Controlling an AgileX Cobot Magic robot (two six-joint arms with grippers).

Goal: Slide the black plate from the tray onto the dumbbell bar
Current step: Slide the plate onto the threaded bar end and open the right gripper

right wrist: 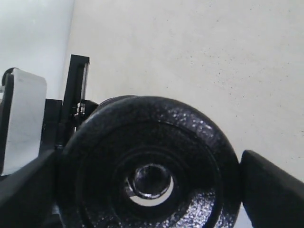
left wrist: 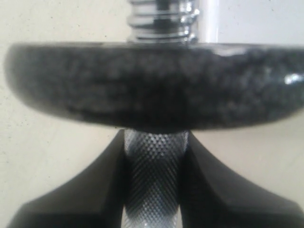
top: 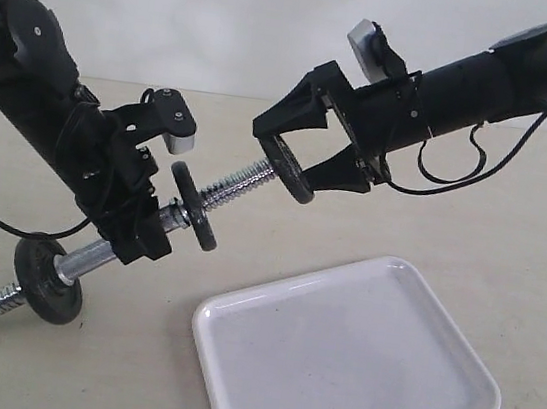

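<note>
My left gripper [top: 145, 235] is shut on the knurled middle of the dumbbell bar [top: 239, 184], which it holds tilted above the table. In the left wrist view the bar [left wrist: 156, 166] runs between the black fingers [left wrist: 95, 194]. My right gripper [top: 291, 160] is shut on the black plate [top: 298, 182], gripping its rim at the bar's threaded upper end. In the right wrist view the plate [right wrist: 194, 142] fills the jaws, and the bar's tip [right wrist: 151, 180] sits inside its centre hole. The white tray [top: 354, 361] lies empty below.
A second black disc [top: 196, 205] sits on the bar just above my left gripper and looms close in the left wrist view [left wrist: 152, 85]. A third disc [top: 48, 282] sits near the bar's lower threaded end, close to the table.
</note>
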